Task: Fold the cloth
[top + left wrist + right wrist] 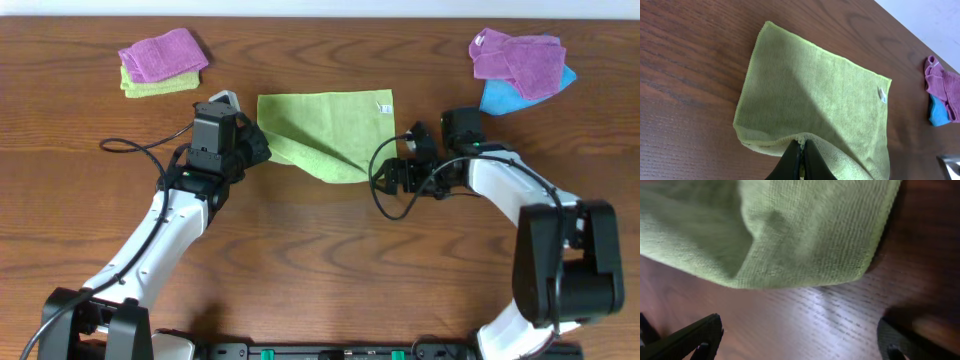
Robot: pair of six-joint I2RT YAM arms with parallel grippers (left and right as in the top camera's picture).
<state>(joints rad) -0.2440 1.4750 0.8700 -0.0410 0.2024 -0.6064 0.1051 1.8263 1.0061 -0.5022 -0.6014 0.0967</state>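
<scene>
1. cloth point(325, 130): lime-green microfibre towel, lying on the wooden table point(320, 270) at the middle of its far half, between the two arms. mostly flat. its near-left part is drawn up and over, so the near edge runs on a slant from the left down to the near-right corner. fuzzy ribbed texture shows in the right wrist view.
2. white tag point(384, 107): small, at the cloth's far-right corner, lying on the green surface.
3. left gripper point(801, 150): at the cloth's near-left edge. fingers clenched together, pinching the stitched hem of the raised layer; the fabric bunches into a soft fold on either side of the tips.
4. right gripper point(800, 337): just beside the cloth's near-right corner, on its right side. released, fingers spread wide, holding nothing; the corner lies ahead of the fingers and does not touch them, with bare wood between the two tips.
5. purple towel point(163, 53): far left of the table, crumpled, resting on top of item 6.
6. yellow-green folded towel point(150, 85): far left, under the purple one, its near edge showing. well apart from the cloth.
7. purple towels point(515, 58): far right, loosely piled.
8. blue cloth point(505, 95): far right, partly under the purple pile, showing at its near side.
</scene>
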